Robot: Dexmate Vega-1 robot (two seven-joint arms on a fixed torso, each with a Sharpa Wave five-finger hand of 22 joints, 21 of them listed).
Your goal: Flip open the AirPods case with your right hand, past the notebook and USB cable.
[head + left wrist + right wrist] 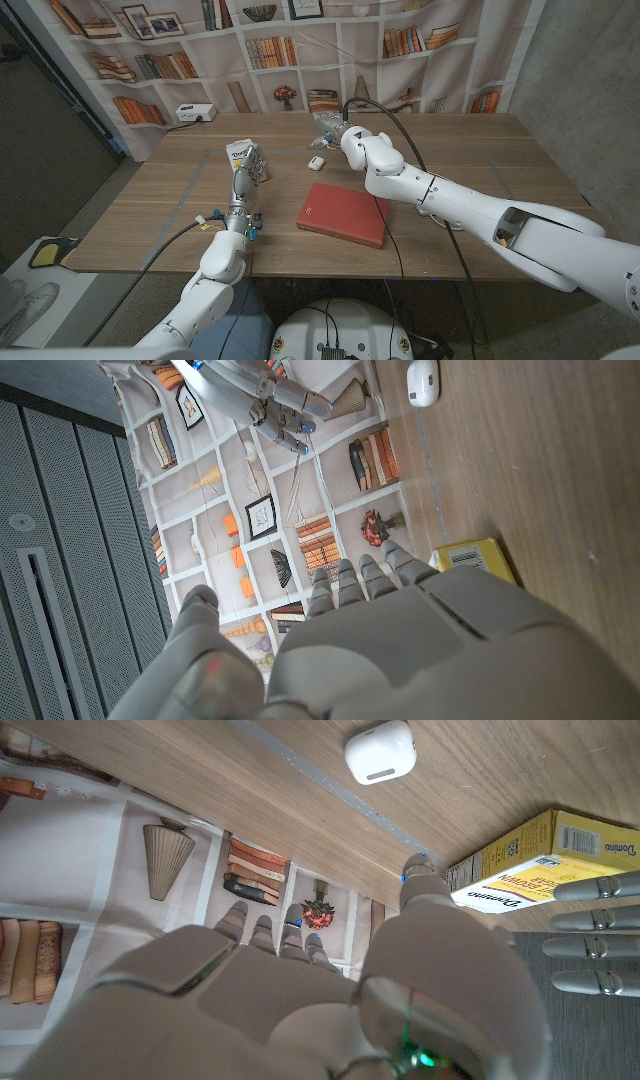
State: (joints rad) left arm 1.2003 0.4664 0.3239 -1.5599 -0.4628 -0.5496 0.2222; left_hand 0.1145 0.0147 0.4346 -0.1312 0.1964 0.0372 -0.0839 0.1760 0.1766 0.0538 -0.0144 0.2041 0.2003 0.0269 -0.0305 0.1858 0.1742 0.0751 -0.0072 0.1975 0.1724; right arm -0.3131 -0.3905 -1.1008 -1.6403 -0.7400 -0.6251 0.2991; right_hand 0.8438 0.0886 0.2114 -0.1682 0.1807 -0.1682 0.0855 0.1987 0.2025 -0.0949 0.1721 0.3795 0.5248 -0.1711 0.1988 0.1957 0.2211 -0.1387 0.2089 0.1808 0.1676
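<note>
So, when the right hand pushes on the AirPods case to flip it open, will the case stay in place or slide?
The AirPods case looks small, smooth and rounded, lying loose on the bare wooden table, so it will probably slide or turn under a sideways push. It also seems light, with nothing beside it to brace it. The right hand may need to press down while lifting the lid.

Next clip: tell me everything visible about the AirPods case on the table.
The AirPods case is small, white, rounded and glossy, plastic by its look. It lies closed on the wooden table; the lid seam shows as a thin line in the right wrist view. Nothing touches it: the right hand is just beyond it, not in contact.
</note>
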